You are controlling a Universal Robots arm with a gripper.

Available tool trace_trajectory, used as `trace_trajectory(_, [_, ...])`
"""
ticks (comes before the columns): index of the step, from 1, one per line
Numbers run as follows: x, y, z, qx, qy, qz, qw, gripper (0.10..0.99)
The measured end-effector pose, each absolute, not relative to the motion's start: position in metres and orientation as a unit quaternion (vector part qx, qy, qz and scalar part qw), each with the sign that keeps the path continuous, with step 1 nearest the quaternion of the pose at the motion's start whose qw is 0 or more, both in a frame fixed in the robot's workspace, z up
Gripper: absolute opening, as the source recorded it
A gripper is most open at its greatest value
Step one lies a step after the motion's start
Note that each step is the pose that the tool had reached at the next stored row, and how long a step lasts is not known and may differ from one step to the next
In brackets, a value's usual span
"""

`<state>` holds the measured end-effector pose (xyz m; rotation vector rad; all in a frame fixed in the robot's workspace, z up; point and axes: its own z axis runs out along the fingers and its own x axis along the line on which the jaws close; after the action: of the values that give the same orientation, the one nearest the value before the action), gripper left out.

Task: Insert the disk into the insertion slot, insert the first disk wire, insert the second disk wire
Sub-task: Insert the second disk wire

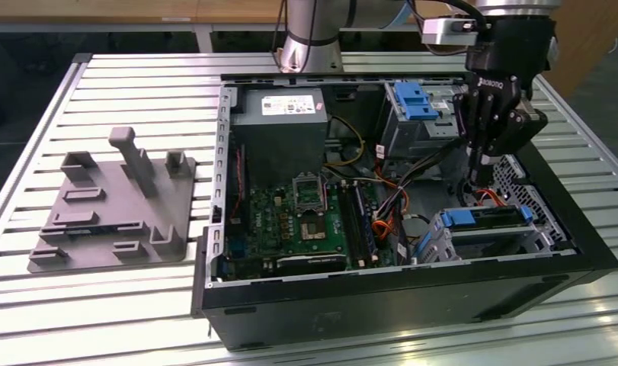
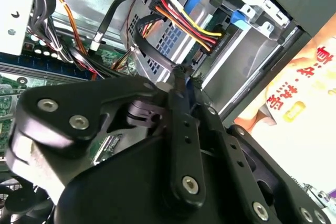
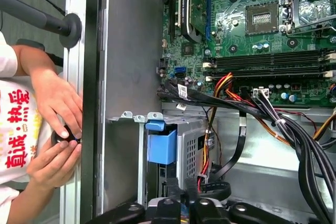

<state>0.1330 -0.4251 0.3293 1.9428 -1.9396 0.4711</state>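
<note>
One gripper point(image 1: 481, 169) hangs in the upper right of the exterior view, reaching down into the open computer case point(image 1: 390, 293). In the second wrist view its jaws are pressed nearly together with a thin sliver of blue between them. I cannot tell what that sliver belongs to.

One disk point(image 1: 491, 219) sits in the one insertion slot point(image 1: 507, 242) at the lower right of the frame. It is below the jaws, near them but apart. Its blue carrier tab point(image 1: 455, 219) faces the middle of the case.

One bundle of red, yellow and black wires point(image 2: 184, 22) lies just past the jaws.

One blue-latched bay point(image 1: 415, 103) stands just left of the gripper.

One grey fixture point(image 1: 116, 202) rests on the slatted surface point(image 1: 136, 84) at the frame's left.

In the first wrist view, two hands point(image 3: 55, 100) point(image 3: 52, 163) of a person meet outside the case.
</note>
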Motion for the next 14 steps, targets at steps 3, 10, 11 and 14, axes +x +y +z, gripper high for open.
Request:
trace_trajectory(3, [0.133,-0.4242,0.3285,0.686,-0.685,0.168,0.179,0.145])
trace_trajectory(10, [0.133,-0.424,0.3282,0.686,-0.684,0.169,0.18,0.145])
trace_trajectory(11, [0.133,-0.424,0.3282,0.686,-0.684,0.169,0.18,0.145])
trace_trajectory(14, [0.1329,-0.424,0.3282,0.686,-0.684,0.169,0.18,0.145])
